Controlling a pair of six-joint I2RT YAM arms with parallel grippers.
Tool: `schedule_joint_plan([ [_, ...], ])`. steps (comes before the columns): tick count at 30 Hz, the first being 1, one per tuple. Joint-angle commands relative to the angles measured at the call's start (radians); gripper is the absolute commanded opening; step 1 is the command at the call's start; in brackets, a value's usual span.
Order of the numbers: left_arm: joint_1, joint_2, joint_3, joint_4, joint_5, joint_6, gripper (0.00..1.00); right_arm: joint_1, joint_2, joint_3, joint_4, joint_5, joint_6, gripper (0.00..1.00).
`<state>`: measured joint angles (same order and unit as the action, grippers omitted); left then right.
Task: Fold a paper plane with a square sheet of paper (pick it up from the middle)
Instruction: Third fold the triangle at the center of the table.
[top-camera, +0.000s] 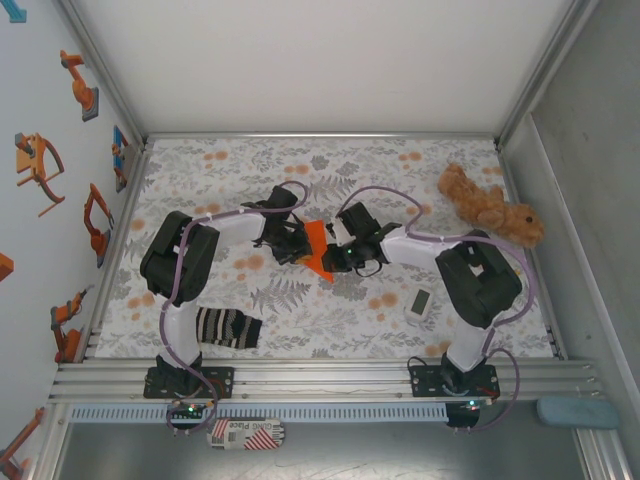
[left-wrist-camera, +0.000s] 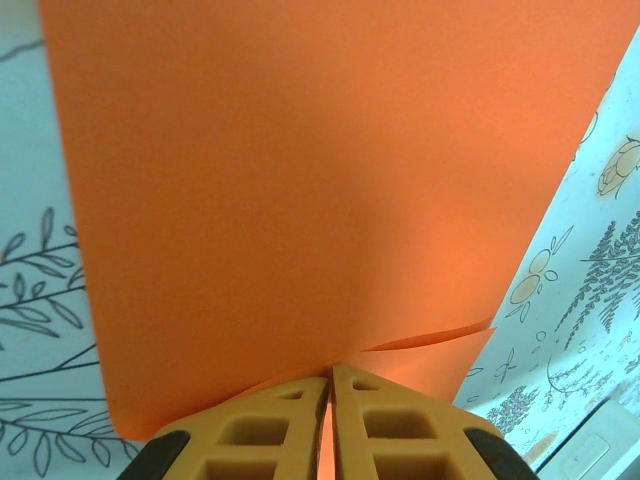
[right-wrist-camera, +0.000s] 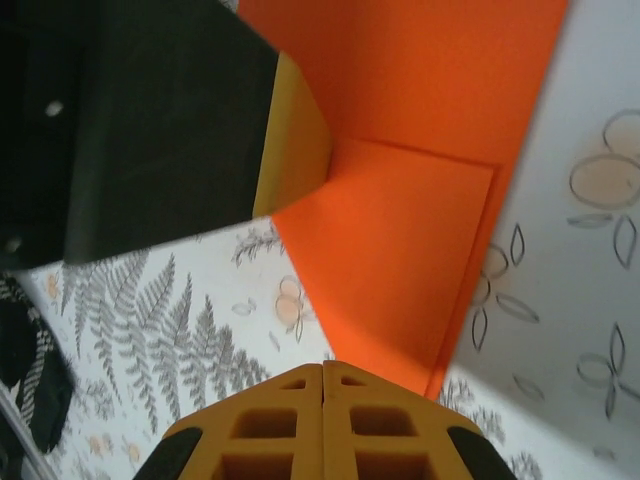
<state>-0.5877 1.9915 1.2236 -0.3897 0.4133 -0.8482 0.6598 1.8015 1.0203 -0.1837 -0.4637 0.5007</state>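
Observation:
The square sheet of paper (top-camera: 318, 250) is bright orange and partly folded, lying on the mat's middle between both grippers. My left gripper (top-camera: 297, 243) is shut on its left part. In the left wrist view the sheet (left-wrist-camera: 300, 180) spreads away from the left gripper (left-wrist-camera: 331, 372), with an orange edge pinched between the yellow fingers and a loose flap curling at the right. My right gripper (top-camera: 336, 256) sits just right of the paper. In its wrist view the right gripper (right-wrist-camera: 323, 368) is shut, fingers pressed together with nothing between them. The folded sheet (right-wrist-camera: 400, 250) narrows to a point beside its tips, and a left finger (right-wrist-camera: 295, 135) grips the sheet's top.
A brown plush toy (top-camera: 490, 205) lies at the back right of the floral mat (top-camera: 200, 170). A striped sock (top-camera: 228, 328) lies by the left arm's base, and a small white device (top-camera: 420, 303) sits near the right arm. Walls enclose the left and right sides.

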Motion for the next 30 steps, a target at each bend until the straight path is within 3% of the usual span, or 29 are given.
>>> schedule_joint_plan([
  [1, 0.005, 0.118, -0.050, -0.079, -0.168, 0.024, 0.11, 0.012, 0.054, 0.045, 0.007, -0.022, 0.021, 0.00],
  [9, 0.009, 0.061, -0.001, -0.068, -0.139, 0.061, 0.12, 0.012, 0.102, 0.025, -0.026, 0.030, 0.016, 0.00],
  [13, 0.009, -0.024, 0.016, 0.037, -0.087, 0.114, 0.13, 0.011, 0.118, 0.004, -0.060, 0.068, 0.015, 0.00],
  [20, -0.027, -0.169, -0.136, 0.244, -0.060, 0.110, 0.12, 0.012, 0.127, -0.001, -0.080, 0.098, 0.034, 0.00],
  [30, -0.079, -0.169, -0.264, 0.386, -0.023, 0.046, 0.06, 0.012, 0.128, -0.007, -0.078, 0.099, 0.047, 0.00],
])
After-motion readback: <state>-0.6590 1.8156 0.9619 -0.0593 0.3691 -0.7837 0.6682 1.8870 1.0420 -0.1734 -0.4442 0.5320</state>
